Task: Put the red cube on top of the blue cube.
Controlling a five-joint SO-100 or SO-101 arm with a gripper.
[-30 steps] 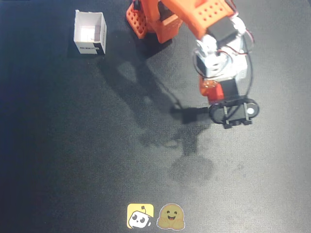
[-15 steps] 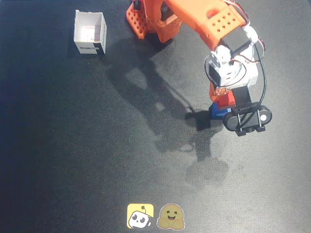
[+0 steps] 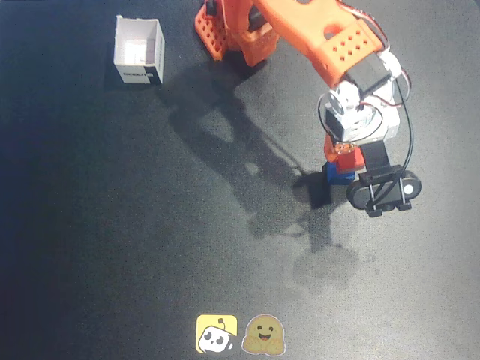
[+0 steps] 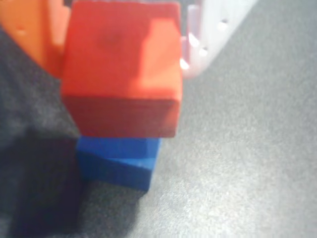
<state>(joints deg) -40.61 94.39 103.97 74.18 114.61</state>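
In the overhead view my gripper [image 3: 346,160] is shut on the red cube [image 3: 349,157], directly over the blue cube [image 3: 338,175], of which only a strip shows below and left of the red one. The wrist view puts the red cube [image 4: 121,74] large between the orange finger [image 4: 34,34] and the pale finger [image 4: 208,29]. The blue cube [image 4: 119,161] lies right under it on the dark mat. I cannot tell if the two cubes touch.
A white open box [image 3: 139,50] stands at the top left of the overhead view, far from the cubes. The arm's orange base [image 3: 225,30] is at the top centre. Two yellow stickers [image 3: 217,334] lie at the bottom edge.
The arm has swung right and slightly down in the overhead view with the red cube in its grip. It now hangs over the blue cube, which has come into sight.
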